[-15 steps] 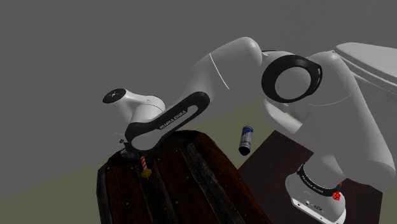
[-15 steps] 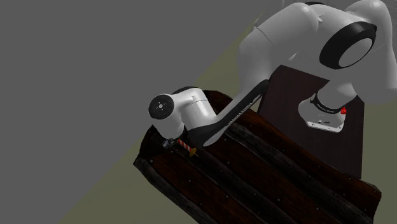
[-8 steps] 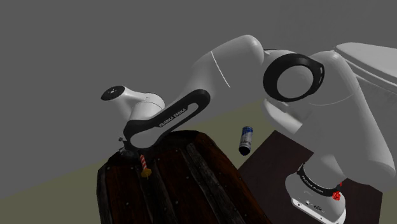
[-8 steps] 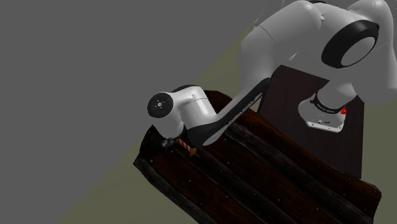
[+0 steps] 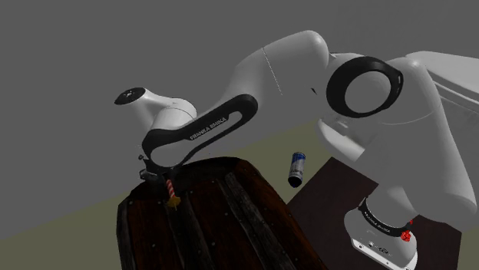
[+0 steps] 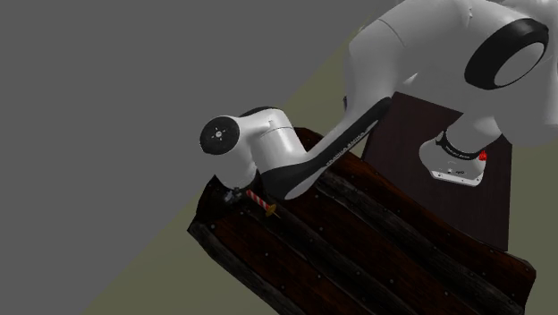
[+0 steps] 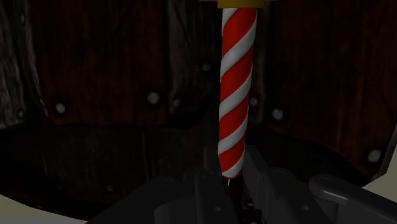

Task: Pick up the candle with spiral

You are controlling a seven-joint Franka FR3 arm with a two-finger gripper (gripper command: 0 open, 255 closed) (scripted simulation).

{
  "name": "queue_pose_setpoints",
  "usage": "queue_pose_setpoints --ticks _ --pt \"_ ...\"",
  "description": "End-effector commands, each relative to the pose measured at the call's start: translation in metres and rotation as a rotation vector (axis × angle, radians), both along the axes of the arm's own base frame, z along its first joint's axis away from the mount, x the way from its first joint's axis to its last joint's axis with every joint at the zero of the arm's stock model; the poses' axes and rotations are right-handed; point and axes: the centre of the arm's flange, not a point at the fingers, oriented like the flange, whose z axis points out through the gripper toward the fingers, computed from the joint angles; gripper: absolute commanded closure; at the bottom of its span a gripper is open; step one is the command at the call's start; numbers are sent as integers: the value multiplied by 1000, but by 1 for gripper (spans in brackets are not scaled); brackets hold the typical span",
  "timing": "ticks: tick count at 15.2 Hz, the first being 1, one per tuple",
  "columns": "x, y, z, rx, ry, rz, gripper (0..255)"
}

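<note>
The red-and-white spiral candle (image 7: 235, 89) sits in the claw (image 7: 230, 180), fingers clamped on its wick end, its gold base (image 5: 173, 202) pointing away from the claw. Below is the dark studded plank table (image 5: 222, 222). A blue-banded cylinder (image 5: 296, 169) lies well apart.

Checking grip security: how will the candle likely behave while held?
The candle is a thin straight stick, so probably stiff and light. The gripper clasps only its wick end, so it may pivot or slip. Being round, it would likely roll if dropped.
</note>
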Motion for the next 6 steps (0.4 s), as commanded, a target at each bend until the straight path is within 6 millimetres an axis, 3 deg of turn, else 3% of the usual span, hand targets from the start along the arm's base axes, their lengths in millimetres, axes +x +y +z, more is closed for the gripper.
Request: queue_pose_setpoints --ticks 1,6 --pt "-1 -1 10 0 0 0 255" --pt "-1 -1 26 0 0 0 255"
